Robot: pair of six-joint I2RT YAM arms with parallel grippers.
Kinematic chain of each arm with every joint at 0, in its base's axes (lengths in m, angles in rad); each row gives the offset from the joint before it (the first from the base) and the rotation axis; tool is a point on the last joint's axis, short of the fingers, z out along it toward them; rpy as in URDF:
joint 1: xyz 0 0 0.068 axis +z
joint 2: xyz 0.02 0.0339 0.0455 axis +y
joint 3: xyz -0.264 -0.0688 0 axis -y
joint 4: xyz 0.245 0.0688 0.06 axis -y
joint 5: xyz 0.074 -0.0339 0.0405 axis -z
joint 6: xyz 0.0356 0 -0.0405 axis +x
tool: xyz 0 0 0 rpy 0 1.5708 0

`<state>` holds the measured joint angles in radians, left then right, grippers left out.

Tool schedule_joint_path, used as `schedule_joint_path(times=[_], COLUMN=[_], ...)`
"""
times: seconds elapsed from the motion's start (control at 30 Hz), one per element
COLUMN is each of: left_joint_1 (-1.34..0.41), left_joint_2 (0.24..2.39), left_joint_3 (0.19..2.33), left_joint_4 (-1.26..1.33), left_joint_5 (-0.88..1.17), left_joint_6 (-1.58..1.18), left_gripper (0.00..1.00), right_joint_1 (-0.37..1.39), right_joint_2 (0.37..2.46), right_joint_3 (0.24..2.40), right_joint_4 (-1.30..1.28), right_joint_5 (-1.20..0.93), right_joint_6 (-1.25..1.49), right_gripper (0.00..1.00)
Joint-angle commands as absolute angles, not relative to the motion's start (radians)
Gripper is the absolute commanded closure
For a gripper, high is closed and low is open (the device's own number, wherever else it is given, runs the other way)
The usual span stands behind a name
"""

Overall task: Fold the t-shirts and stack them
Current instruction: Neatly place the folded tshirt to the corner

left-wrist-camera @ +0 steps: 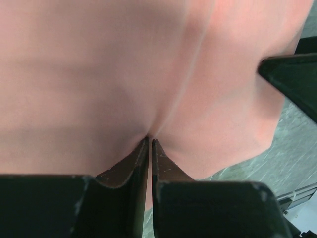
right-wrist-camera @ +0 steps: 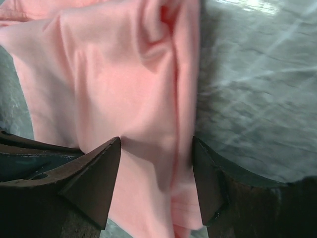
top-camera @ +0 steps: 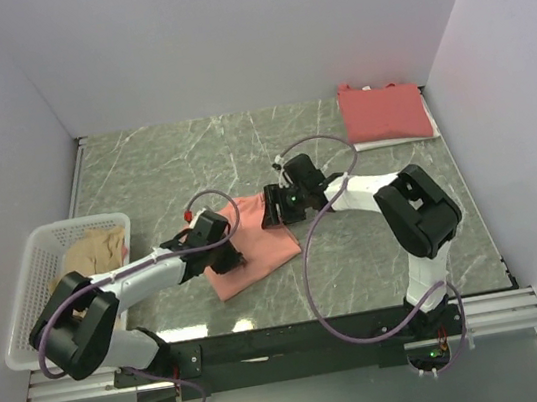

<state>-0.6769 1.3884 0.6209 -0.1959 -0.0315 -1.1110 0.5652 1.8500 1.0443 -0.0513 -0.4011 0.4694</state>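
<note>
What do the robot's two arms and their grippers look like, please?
The left arm and right arm each have white links between chunky black joint housings. A thin purple cable loops loosely along each arm. The left gripper and right gripper are black, with dark brown wedge-shaped fingers tapering to points, their edges slightly scuffed.

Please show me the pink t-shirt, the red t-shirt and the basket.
pink t-shirt (top-camera: 260, 246): top external view, bare middle.
red t-shirt (top-camera: 384, 111): top external view, its middle.
basket (top-camera: 24, 293): top external view, left wall.
</note>
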Motion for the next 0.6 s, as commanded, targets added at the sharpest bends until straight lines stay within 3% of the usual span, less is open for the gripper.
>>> schedule_joint_path(times=[0.0, 0.2, 0.3, 0.33, 0.57], left_joint_1=[-0.657, -0.643, -0.637, -0.627, -0.563], left_joint_2=[1.347, 1.342, 1.322, 1.316, 1.207], left_joint_3=[0.609, 0.638, 0.664, 0.679, 0.917], left_joint_4=[-0.206, -0.233, -0.247, -0.270, -0.493], left_joint_5=[-0.052, -0.051, -0.043, -0.041, -0.048], left_joint_6=[-1.094, -1.071, -1.062, -1.057, -0.908], left_gripper=[0.88, 0.89, 0.89, 0.89, 0.87], right_joint_1=[0.604, 0.673, 0.706, 0.715, 0.746], right_joint_2=[1.907, 1.948, 1.959, 1.965, 1.934], right_joint_3=[1.069, 1.138, 1.160, 1.170, 1.236], right_joint_4=[-0.069, -0.141, -0.172, -0.201, -0.301], right_joint_5=[-0.342, -0.235, -0.161, -0.140, 0.169], right_joint_6=[0.492, 0.518, 0.520, 0.514, 0.483], right_gripper=[0.34, 0.44, 0.72, 1.00, 1.00])
